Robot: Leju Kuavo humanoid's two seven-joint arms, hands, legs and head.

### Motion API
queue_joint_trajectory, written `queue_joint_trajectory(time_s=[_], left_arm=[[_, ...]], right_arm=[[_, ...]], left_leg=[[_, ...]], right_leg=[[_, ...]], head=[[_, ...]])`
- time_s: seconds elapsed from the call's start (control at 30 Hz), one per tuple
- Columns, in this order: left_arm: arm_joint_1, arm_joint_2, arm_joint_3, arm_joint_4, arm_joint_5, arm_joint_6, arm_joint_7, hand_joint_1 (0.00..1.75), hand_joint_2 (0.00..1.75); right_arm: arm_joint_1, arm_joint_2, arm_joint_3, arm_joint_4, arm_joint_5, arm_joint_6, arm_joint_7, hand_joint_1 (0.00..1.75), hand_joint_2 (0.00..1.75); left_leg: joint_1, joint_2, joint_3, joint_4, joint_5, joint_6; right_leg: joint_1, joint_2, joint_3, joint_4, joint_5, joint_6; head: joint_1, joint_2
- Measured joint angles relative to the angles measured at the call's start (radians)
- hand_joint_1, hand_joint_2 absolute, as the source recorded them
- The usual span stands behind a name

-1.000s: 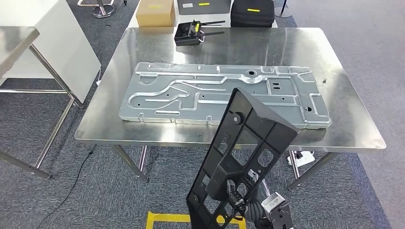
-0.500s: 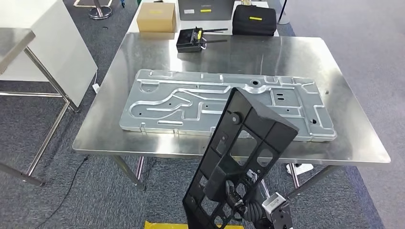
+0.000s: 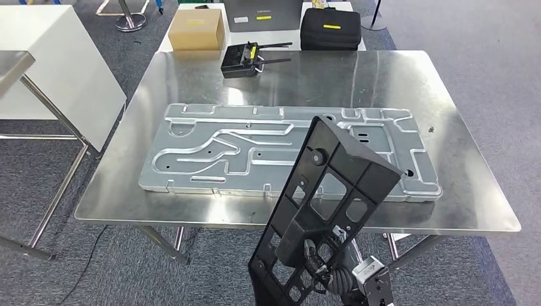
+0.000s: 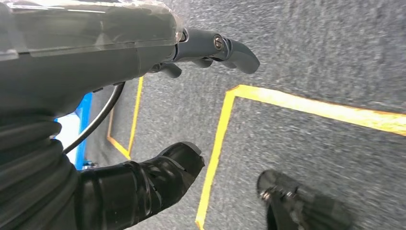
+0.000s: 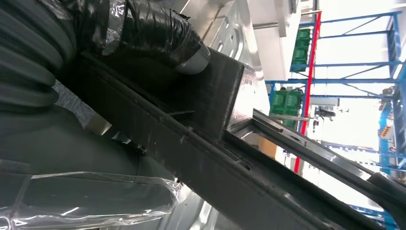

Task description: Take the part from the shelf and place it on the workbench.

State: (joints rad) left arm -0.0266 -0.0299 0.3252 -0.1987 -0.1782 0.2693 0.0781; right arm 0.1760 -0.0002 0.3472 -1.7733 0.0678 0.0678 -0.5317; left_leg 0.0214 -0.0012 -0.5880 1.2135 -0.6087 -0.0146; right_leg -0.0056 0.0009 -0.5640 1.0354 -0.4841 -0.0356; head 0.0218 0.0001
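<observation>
Two robot hands: the left robot hand [image 4: 143, 120] hangs over grey carpet with yellow floor tape [image 4: 215, 143], fingers apart, holding nothing. The right robot hand [image 3: 319, 258] grips the black frame part [image 3: 332, 185] near its lower end, tilted upright before the bench [image 3: 395, 83]; the wrist view shows its thumb [image 5: 158, 33] pressed on the part.

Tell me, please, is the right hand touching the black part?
Touching. The right wrist view shows the right hand with fingers pressed on the black part; the head view shows it gripped.

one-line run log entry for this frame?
phase: carry | right hand holds black part above near edge of workbench | left hand open, hanging | stamped plate on bench
</observation>
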Motion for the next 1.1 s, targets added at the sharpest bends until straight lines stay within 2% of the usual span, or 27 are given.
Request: queue_joint_trajectory(time_s=[0.03, 0.07, 0.1, 0.17, 0.2, 0.27, 0.3, 0.4, 0.43, 0.47, 0.53, 0.57, 0.6, 0.63, 0.67, 0.7, 0.77, 0.87, 0.9, 0.97, 1.03, 1.07, 1.1], left_arm=[[0.000, 0.000, 0.000, 0.000, 0.000, 0.000, 0.000, 0.00, 1.75], [0.001, 0.000, 0.000, 0.000, 0.000, 0.000, 0.000, 0.00, 1.75], [0.003, 0.000, 0.000, 0.000, 0.000, 0.000, 0.000, 0.00, 1.75], [0.006, 0.000, 0.000, 0.000, 0.000, 0.000, 0.000, 0.00, 1.75], [0.008, 0.001, 0.000, 0.000, 0.001, 0.000, 0.000, 0.00, 1.75], [0.006, 0.003, 0.000, 0.000, 0.001, 0.000, 0.000, 0.00, 1.75], [0.006, 0.004, 0.001, 0.000, 0.001, 0.000, 0.000, 0.00, 1.75], [0.008, 0.004, 0.001, 0.000, 0.001, 0.001, 0.000, 0.00, 1.75], [0.007, 0.003, 0.001, 0.000, 0.001, 0.001, -0.001, 0.00, 1.75], [0.005, 0.003, 0.001, 0.000, 0.000, 0.001, -0.002, 0.00, 1.75], [0.004, 0.003, 0.001, 0.000, 0.000, 0.002, -0.003, 0.00, 1.75], [0.004, 0.002, 0.002, 0.000, 0.000, 0.002, -0.004, 0.00, 1.75], [0.004, 0.002, 0.002, 0.000, 0.000, 0.002, -0.005, 0.00, 1.75], [0.005, 0.001, 0.002, 0.000, 0.000, 0.003, -0.006, 0.00, 1.75], [0.006, 0.000, 0.002, 0.000, -0.001, 0.004, -0.006, 0.00, 1.75], [0.007, -0.001, 0.003, 0.000, -0.002, 0.005, -0.006, 0.00, 1.75], [0.003, -0.002, 0.004, 0.001, -0.004, 0.008, -0.006, 0.00, 1.75], [0.000, -0.002, 0.007, 0.001, -0.008, 0.008, -0.006, 0.00, 1.75], [-0.001, -0.003, 0.008, 0.001, -0.010, 0.008, -0.006, 0.00, 1.75], [-0.003, -0.005, 0.010, 0.001, -0.013, 0.004, -0.007, 0.00, 1.75], [-0.005, -0.006, 0.016, 0.001, -0.015, -0.002, -0.007, 0.00, 1.75], [-0.006, -0.006, 0.019, 0.001, -0.017, -0.006, -0.007, 0.00, 1.75], [-0.006, -0.006, 0.021, 0.001, -0.019, -0.009, -0.007, 0.00, 1.75]], right_arm=[[0.000, 0.000, 0.000, 0.000, 0.000, 0.000, 0.000, 1.75, 1.75], [0.001, 0.000, 0.000, 0.000, 0.000, 0.000, 0.000, 1.75, 1.75], [0.001, 0.000, 0.000, 0.000, 0.000, 0.001, 0.000, 1.75, 1.75], [0.001, 0.000, 0.000, 0.000, 0.000, 0.001, 0.000, 1.75, 1.75], [0.001, 0.000, 0.000, 0.000, 0.000, 0.001, 0.000, 1.75, 1.75], [0.001, 0.000, 0.000, 0.001, 0.000, 0.001, 0.000, 1.75, 1.75], [0.001, 0.000, 0.000, 0.001, 0.000, 0.001, 0.000, 1.75, 1.75], [0.000, -0.001, 0.000, -0.001, 0.000, 0.001, 0.000, 1.75, 1.75], [-0.001, -0.001, 0.000, -0.002, 0.000, 0.001, 0.000, 1.75, 1.75], [-0.001, -0.001, 0.000, -0.003, 0.000, 0.000, 0.000, 1.75, 1.75], [0.000, -0.001, 0.000, -0.003, -0.001, 0.000, -0.001, 1.75, 1.75], [0.001, -0.002, 0.000, -0.003, -0.003, 0.001, 0.000, 1.75, 1.75], [0.002, -0.002, 0.000, -0.003, -0.005, 0.002, 0.000, 1.75, 1.75], [0.002, -0.003, 0.000, -0.003, -0.009, 0.003, 0.000, 1.75, 1.75], [0.003, -0.003, 0.000, -0.003, -0.014, 0.005, 0.000, 1.75, 1.75], [0.002, -0.004, -0.001, -0.002, -0.019, 0.009, 0.001, 1.75, 1.75], [-0.001, -0.006, -0.001, -0.001, -0.034, 0.020, 0.003, 1.75, 1.75], [-0.018, -0.007, -0.002, -0.003, -0.067, 0.040, 0.011, 1.75, 1.75], [-0.031, -0.007, -0.002, -0.005, -0.084, 0.048, 0.014, 1.75, 1.75], [-0.070, -0.007, -0.003, -0.012, -0.129, 0.062, 0.024, 1.75, 1.75], [-0.119, -0.008, -0.008, -0.019, -0.185, 0.069, 0.042, 1.75, 1.75], [-0.144, -0.008, -0.013, -0.022, -0.212, 0.069, 0.053, 1.75, 1.75], [-0.170, -0.009, -0.019, -0.026, -0.238, 0.067, 0.064, 1.75, 1.75]], left_leg=[[0.000, 0.000, -0.038, 0.047, -0.019, -0.001], [0.000, 0.000, -0.063, 0.067, -0.022, -0.001], [-0.001, 0.000, -0.071, 0.053, -0.003, 0.001], [-0.005, 0.000, -0.047, -0.056, 0.085, 0.014], [-0.010, 0.000, -0.035, -0.106, 0.117, 0.021], [-0.023, 0.000, -0.021, -0.162, 0.136, 0.034], [-0.027, -0.001, -0.019, -0.167, 0.129, 0.039], [-0.022, -0.001, 0.016, -0.192, 0.146, 0.058], [-0.019, 0.000, 0.027, -0.197, 0.146, 0.061], [-0.018, 0.000, 0.033, -0.199, 0.143, 0.063], [-0.017, -0.001, 0.041, -0.200, 0.134, 0.064], [-0.017, -0.002, 0.047, -0.199, 0.127, 0.062], [-0.015, -0.003, 0.055, -0.199, 0.120, 0.059], [-0.013, -0.003, 0.067, -0.199, 0.111, 0.055], [-0.011, -0.003, 0.077, -0.199, 0.101, 0.051], [-0.010, -0.004, 0.089, -0.198, 0.092, 0.045], [-0.009, -0.005, 0.096, -0.200, 0.079, 0.033], [-0.010, -0.005, 0.100, -0.193, 0.079, 0.015], [-0.009, -0.004, 0.093, -0.169, 0.079, 0.011], [-0.007, -0.004, 0.037, -0.072, 0.056, 0.007], [-0.007, -0.004, -0.046, 0.050, 0.004, 0.004], [-0.007, -0.004, -0.078, 0.084, -0.013, 0.003], [-0.007, -0.004, -0.096, 0.088, -0.008, 0.003]], right_leg=[[0.003, 0.001, 0.004, 0.000, -0.005, -0.003], [0.007, 0.002, 0.010, 0.000, -0.011, -0.004], [0.010, 0.004, 0.018, 0.000, -0.018, -0.004], [0.014, 0.006, 0.037, 0.000, -0.033, -0.003], [0.016, 0.006, 0.045, 0.000, -0.040, 0.000], [0.013, 0.007, 0.052, -0.001, -0.051, 0.011], [0.011, 0.007, 0.057, 0.002, -0.051, 0.018], [0.009, 0.006, 0.061, 0.038, -0.059, 0.034], [0.008, 0.005, 0.044, 0.074, -0.074, 0.039], [0.006, 0.005, 0.013, 0.126, -0.096, 0.044], [-0.001, 0.005, -0.067, 0.235, -0.142, 0.055], [-0.004, 0.004, -0.097, 0.261, -0.152, 0.060], [-0.007, 0.004, -0.111, 0.257, -0.142, 0.063], [-0.010, 0.004, -0.108, 0.218, -0.110, 0.065], [-0.012, 0.003, -0.093, 0.154, -0.059, 0.066], [-0.012, 0.002, -0.080, 0.096, -0.017, 0.065], [-0.006, -0.001, -0.066, 0.027, 0.028, 0.054], [-0.003, 0.001, -0.058, 0.012, 0.033, 0.029], [-0.005, 0.002, -0.050, 0.007, 0.032, 0.022], [-0.006, 0.002, -0.036, 0.000, 0.028, 0.011], [-0.003, 0.002, -0.027, -0.001, 0.021, 0.004], [-0.002, 0.003, -0.023, -0.001, 0.017, 0.002], [0.000, 0.004, -0.018, -0.001, 0.013, 0.001]], head=[[0.000, 0.000], [0.000, 0.000], [0.000, 0.000], [0.000, 0.000], [0.001, 0.000], [0.001, 0.000], [0.000, 0.000], [0.000, 0.000], [0.001, 0.000], [0.001, 0.000], [0.001, 0.000], [0.001, 0.000], [0.001, 0.000], [0.001, 0.000], [0.001, 0.000], [0.001, 0.000], [0.001, 0.000], [0.001, 0.000], [0.001, 0.000], [0.001, 0.000], [0.001, 0.000], [0.001, 0.000], [0.001, 0.000]])
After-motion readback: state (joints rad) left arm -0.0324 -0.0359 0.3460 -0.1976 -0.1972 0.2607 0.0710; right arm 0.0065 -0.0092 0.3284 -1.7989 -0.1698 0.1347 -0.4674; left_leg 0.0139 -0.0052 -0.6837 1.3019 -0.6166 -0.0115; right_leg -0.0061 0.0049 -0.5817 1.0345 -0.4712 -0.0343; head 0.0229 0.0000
